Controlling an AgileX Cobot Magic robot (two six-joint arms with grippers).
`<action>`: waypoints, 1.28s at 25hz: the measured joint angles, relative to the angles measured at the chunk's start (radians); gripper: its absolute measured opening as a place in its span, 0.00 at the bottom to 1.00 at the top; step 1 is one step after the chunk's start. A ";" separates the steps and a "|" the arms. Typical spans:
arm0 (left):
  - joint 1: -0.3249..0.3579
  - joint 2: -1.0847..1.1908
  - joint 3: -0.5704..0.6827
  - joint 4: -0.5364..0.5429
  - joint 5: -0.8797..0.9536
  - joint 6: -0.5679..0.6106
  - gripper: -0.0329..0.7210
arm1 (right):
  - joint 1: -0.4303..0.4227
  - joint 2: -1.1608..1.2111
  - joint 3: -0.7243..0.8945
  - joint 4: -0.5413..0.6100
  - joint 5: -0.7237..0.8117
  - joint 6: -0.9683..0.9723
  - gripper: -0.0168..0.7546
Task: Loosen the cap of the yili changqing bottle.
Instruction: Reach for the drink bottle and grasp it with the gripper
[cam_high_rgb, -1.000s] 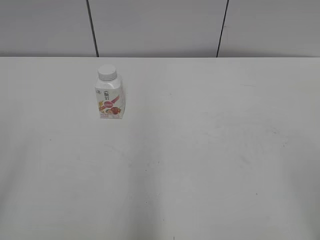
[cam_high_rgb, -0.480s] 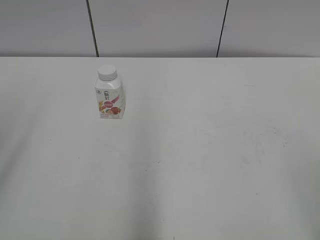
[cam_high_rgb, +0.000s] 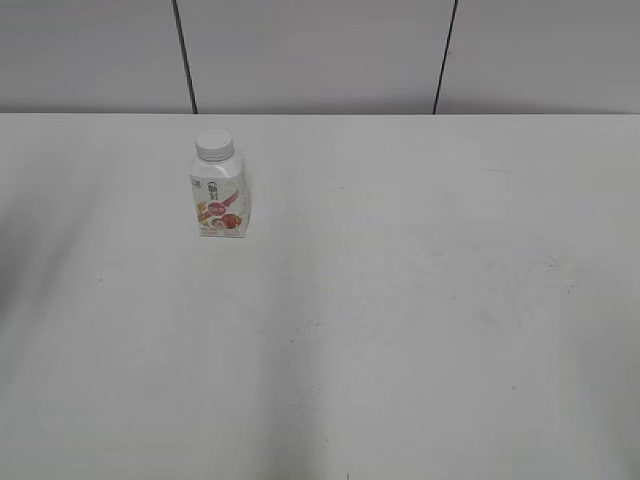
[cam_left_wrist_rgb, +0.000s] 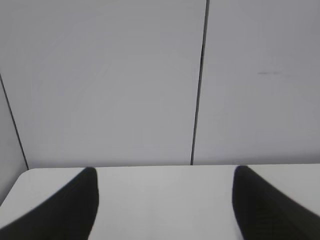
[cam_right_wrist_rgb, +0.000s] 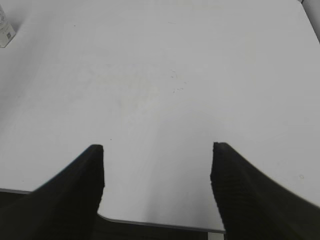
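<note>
small white squarish plastic bottle (cam_high_rgb: 220, 200), white round screw cap (cam_high_rgb: 214, 145) on, upright, ungripped | our left gripper (cam_left_wrist_rgb: 165, 200), right gripper (cam_right_wrist_rgb: 157, 170) spread, empty, apart, ready to approach

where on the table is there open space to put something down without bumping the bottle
Nearly all of the table is bare: the whole right half, the middle, and the near strip in front of the bottle. The bottle, cap on, is the only thing there, at the back left near the wall. Both grippers, left gripper and right gripper, are open and empty.

table (cam_high_rgb: 420, 300): white, faintly scuffed | wall (cam_high_rgb: 310, 50): grey panels, dark seams
</note>
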 joint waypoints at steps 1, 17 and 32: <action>0.000 0.016 0.000 -0.001 -0.013 -0.001 0.72 | 0.000 0.000 0.000 0.000 0.000 0.000 0.71; 0.049 0.340 0.093 0.439 -0.347 -0.350 0.72 | 0.000 0.000 0.000 0.001 0.000 0.000 0.71; 0.294 0.594 0.092 0.945 -0.789 -0.495 0.72 | 0.000 0.000 0.000 0.001 0.000 0.000 0.71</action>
